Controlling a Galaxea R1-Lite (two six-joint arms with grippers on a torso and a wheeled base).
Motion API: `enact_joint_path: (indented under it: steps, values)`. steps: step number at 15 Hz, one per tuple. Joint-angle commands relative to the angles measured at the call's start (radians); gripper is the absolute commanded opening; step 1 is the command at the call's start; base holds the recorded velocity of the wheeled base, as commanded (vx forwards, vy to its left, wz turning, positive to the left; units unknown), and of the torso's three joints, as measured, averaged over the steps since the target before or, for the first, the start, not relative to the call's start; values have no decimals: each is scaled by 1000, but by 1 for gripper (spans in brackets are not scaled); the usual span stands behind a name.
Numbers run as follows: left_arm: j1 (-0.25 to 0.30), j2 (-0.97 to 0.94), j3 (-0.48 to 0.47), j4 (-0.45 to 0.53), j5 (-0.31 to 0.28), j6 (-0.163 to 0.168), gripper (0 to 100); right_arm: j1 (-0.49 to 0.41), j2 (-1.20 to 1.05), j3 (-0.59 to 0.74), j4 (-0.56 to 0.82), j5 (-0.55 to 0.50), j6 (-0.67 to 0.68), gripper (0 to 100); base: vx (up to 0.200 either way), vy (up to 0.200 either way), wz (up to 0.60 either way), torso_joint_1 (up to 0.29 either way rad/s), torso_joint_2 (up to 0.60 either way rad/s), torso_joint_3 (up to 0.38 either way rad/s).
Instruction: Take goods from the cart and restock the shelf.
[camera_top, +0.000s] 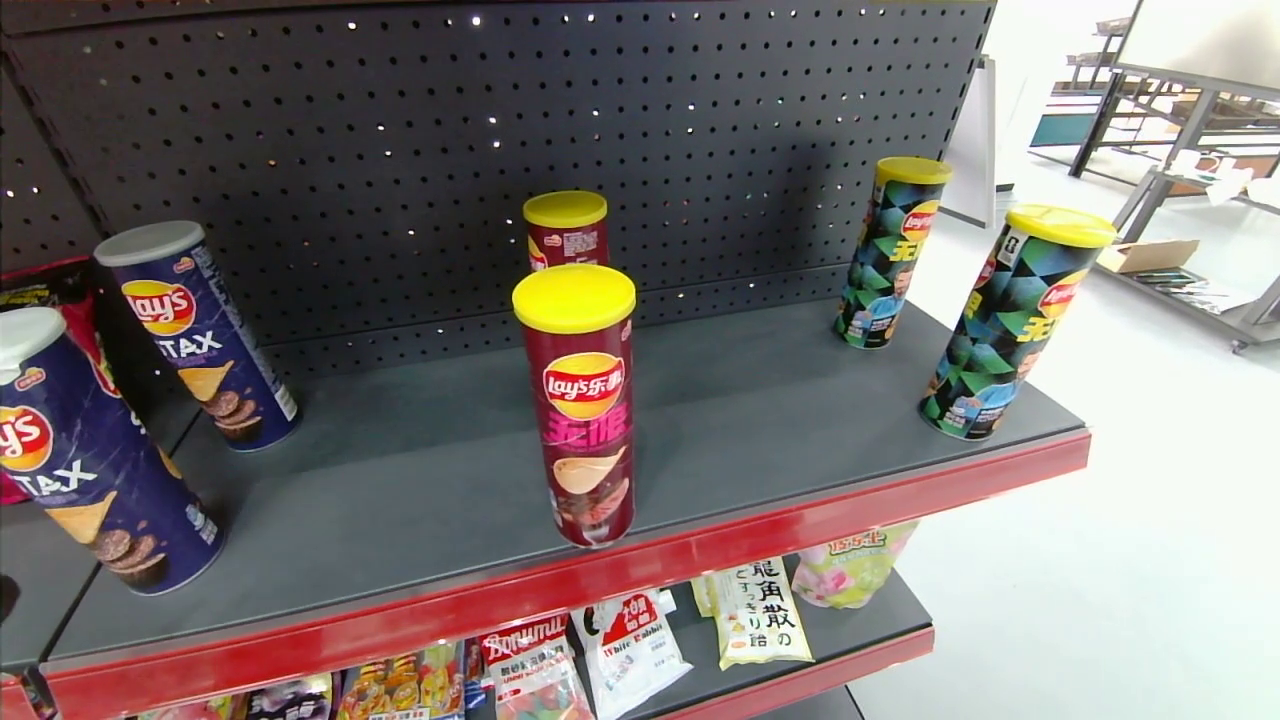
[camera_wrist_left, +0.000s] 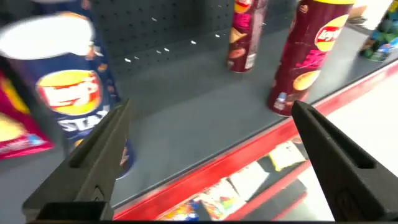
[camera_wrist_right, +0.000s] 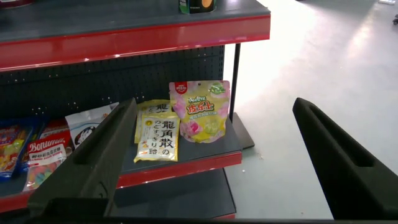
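A grey shelf (camera_top: 400, 500) with a red front edge (camera_top: 760, 540) and a black pegboard back (camera_top: 450, 120) holds six upright chip cans. In the middle, a dark red can (camera_top: 582, 420) with a yellow lid stands close to the front edge. A second dark red can (camera_top: 566, 232) stands behind it, near the pegboard back. On the left are two cans with pale lids: the near blue can (camera_top: 95, 480) by the front edge and the far blue can (camera_top: 200, 335) farther back. On the right are two patterned cans with yellow lids: the front green can (camera_top: 1010, 330) at the shelf's corner and the rear green can (camera_top: 890, 260) closer to the pegboard back. The cans stand apart from one another.

The left gripper (camera_wrist_left: 208, 162) hangs in front of the shelf's left part, its jaws spread wide with nothing between them. The near blue can sits just beside one finger (camera_wrist_left: 93, 165). That part of the wrist view is blurred, so contact cannot be judged, though they seem apart.

The right gripper (camera_wrist_right: 211, 162) is lower down, facing the lower shelf (camera_wrist_right: 186, 167), and its jaws are also wide apart and empty. On that lower shelf a yellow bag (camera_wrist_right: 158, 138) and a pink and green bag (camera_wrist_right: 200, 111) stand side by side, just overlapping. More snack bags (camera_wrist_right: 37, 162) lie along the same board.
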Motion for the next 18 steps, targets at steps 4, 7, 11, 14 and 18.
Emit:
enact_joint_path:
  steps: [4,7,11,14,18]
  values:
    - [31,-127,28,19,99,64,100,0,-1,0,0,0,0,100,0,0,0,0,0,0]
    - [31,-155,58,24,99,79,100,0,-1,0,0,0,0,100,0,0,0,0,0,0]
    - [31,-164,64,24,102,79,100,0,-1,0,0,0,0,100,0,0,0,0,0,0]
    - [31,-177,51,19,98,79,100,0,-1,0,0,0,0,100,0,0,0,0,0,0]
    - [31,-223,61,21,104,79,100,0,-1,0,0,0,0,100,0,0,0,0,0,0]
